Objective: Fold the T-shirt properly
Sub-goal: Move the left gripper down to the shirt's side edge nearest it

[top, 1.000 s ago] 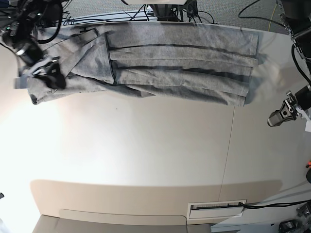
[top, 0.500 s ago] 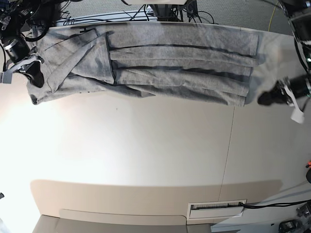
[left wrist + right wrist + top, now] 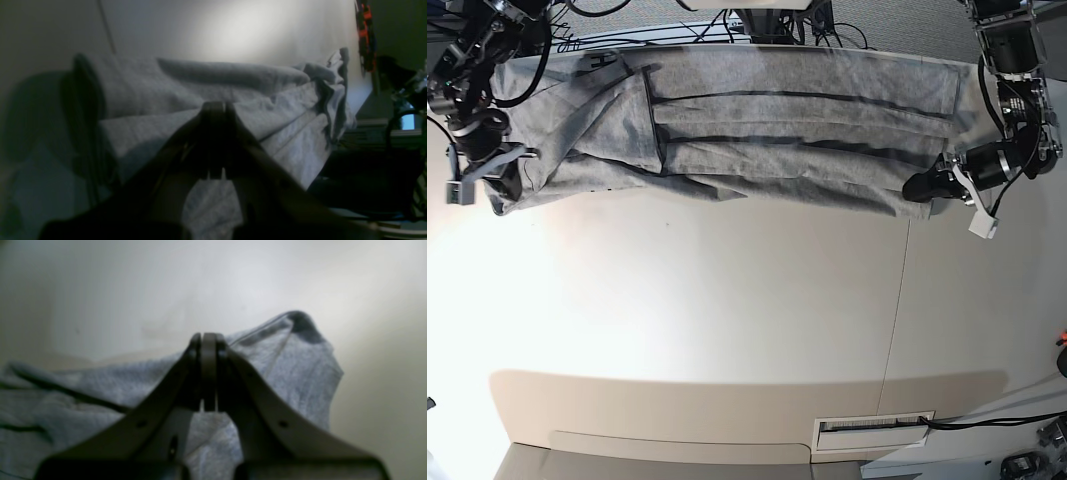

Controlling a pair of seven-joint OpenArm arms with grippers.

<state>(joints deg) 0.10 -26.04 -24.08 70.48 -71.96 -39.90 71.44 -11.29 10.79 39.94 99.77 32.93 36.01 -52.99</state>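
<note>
The grey T-shirt (image 3: 787, 130) lies along the table's far edge, folded lengthwise into long pleats. My left gripper (image 3: 916, 187) sits at its near right corner. In the left wrist view the jaws (image 3: 215, 106) are shut tip to tip over the T-shirt (image 3: 150, 96), with no cloth visibly pinched. My right gripper (image 3: 506, 184) is at the shirt's near left corner, over the bunched sleeve end. Its jaws (image 3: 208, 338) are also shut, tips at the edge of the T-shirt (image 3: 283, 366), which lies slack beneath them.
The pale table (image 3: 727, 320) stretches towards the camera, with a seam (image 3: 897, 320) on the right and a slotted plate (image 3: 872, 432) at its near edge. Cables (image 3: 767, 20) run behind the shirt. A white tag (image 3: 982, 222) hangs off the left arm.
Both grippers have shut. The left one moved in from off the shirt's right side to its corner. The right one shifted left and nearer, to the sleeve end. The shirt barely moved.
</note>
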